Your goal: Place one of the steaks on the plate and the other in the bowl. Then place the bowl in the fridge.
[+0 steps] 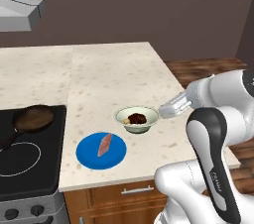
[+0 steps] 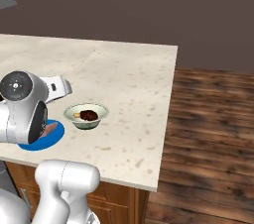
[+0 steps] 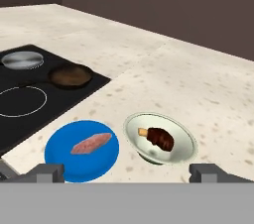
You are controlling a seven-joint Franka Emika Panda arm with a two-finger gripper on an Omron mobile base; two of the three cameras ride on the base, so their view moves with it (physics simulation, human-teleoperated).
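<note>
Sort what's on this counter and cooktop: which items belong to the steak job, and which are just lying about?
Job: pink steak on blue plate; brown steak in cream bowl; open gripper.
Lying about: brown frying pan, silver pan, cooktop.

Pink steak [image 3: 91,143] flat on blue plate [image 3: 58,160]; brown steak [image 3: 159,138] in cream bowl [image 3: 184,149], upright, just beside plate on counter [image 3: 208,84].

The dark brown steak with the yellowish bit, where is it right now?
The dark brown steak lies inside the small cream-white bowl on the speckled counter, just right of the round blue plate in the hand view.
</note>
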